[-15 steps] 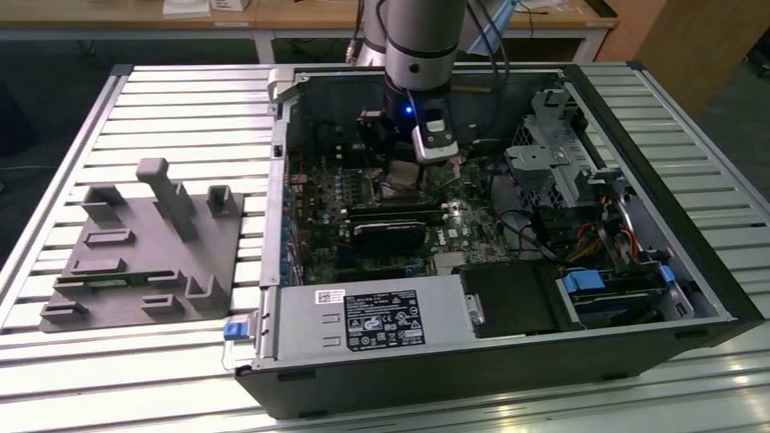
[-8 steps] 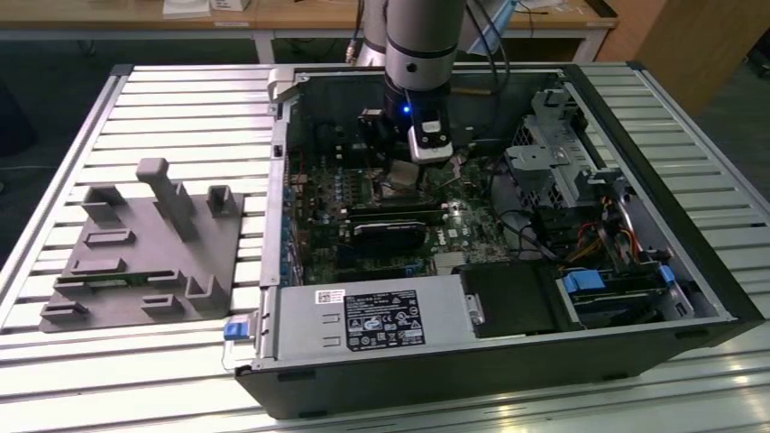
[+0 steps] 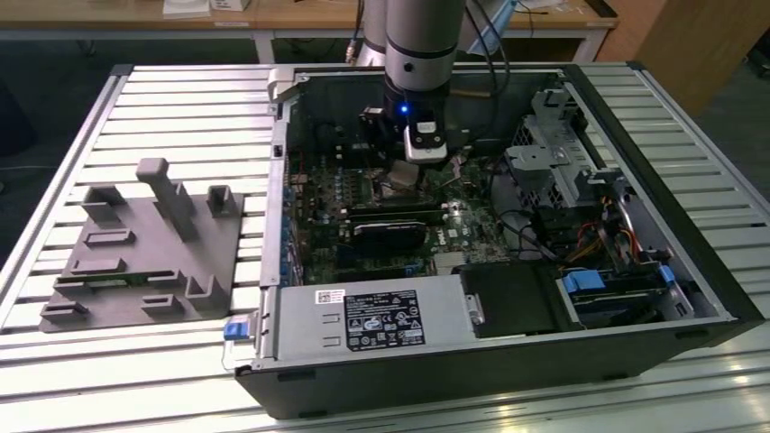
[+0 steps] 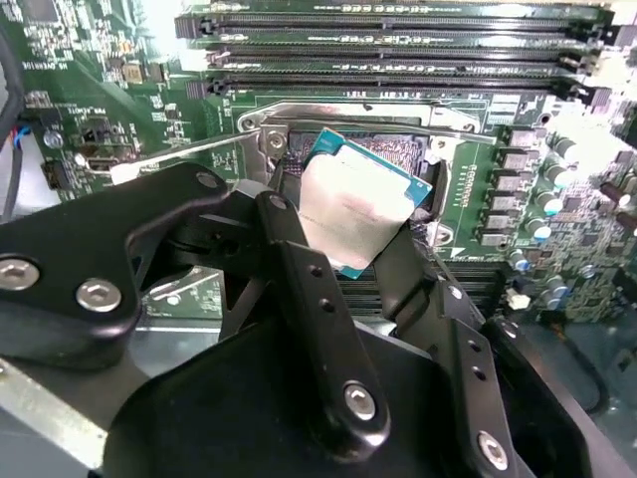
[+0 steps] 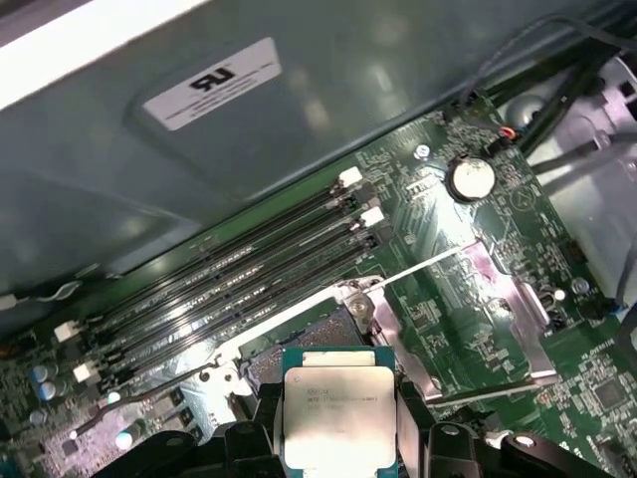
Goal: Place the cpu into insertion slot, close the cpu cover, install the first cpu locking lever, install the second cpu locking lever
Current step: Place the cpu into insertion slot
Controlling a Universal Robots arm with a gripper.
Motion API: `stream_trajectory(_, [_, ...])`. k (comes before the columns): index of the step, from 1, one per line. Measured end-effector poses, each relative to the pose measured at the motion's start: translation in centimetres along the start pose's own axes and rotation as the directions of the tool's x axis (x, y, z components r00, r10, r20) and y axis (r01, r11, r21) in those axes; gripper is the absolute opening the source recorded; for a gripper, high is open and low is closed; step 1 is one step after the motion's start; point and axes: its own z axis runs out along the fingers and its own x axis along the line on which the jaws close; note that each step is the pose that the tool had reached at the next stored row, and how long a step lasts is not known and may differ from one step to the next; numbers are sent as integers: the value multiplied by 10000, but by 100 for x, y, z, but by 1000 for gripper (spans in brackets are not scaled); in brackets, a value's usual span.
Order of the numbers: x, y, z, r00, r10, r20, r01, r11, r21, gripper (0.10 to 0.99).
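Observation:
My gripper [image 3: 407, 170] is low inside the open computer case, shut on the cpu [image 3: 402, 174]. In both wrist views the black fingers [image 4: 299, 269] clamp two opposite edges of the cpu [image 4: 356, 211] [image 5: 338, 410], a silver-topped chip with a green border. It hangs slightly tilted just over the insertion slot [image 5: 317, 337] [image 4: 299, 149], whose dark centre shows past the chip's far edge. The cpu cover [image 5: 478, 299] [image 4: 189, 159] is swung open to one side of the slot. A thin wire lever [image 5: 428, 264] stands raised across the cover.
Long black memory slots [image 5: 239, 269] [image 4: 398, 45] run just beyond the socket. In the exterior view a power supply [image 3: 373, 316] lies at the case front, a drive cage with cables [image 3: 565, 171] at its right, and a grey fixture block [image 3: 144, 244] on the slatted table at its left.

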Motion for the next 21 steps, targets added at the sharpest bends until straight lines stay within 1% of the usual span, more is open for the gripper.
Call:
stream_trajectory(3, [0, 0, 2, 9995, 310, 25, -309, 9995, -3, 541])
stream_trajectory(6, [0, 0, 4, 9978, 664, 54, -664, 9978, -7, 541])
stream_trajectory(8, [0, 0, 5, 9956, 932, 75, -932, 9957, -12, 541])
stream_trajectory(11, [0, -1, 8, 9903, 1383, 109, -1383, 9904, -22, 541])
stream_trajectory(13, [0, -1, 11, 9857, 1682, 134, -1682, 9858, -28, 541])
stream_trajectory(16, [0, -1, 15, 9769, 2129, 168, -2129, 9771, -41, 541])
stream_trajectory(19, [0, -1, 21, 9654, 2600, 201, -2599, 9656, -58, 541])
stream_trajectory(21, [0, -2, 24, 9564, 2911, 223, -2910, 9567, -70, 541])
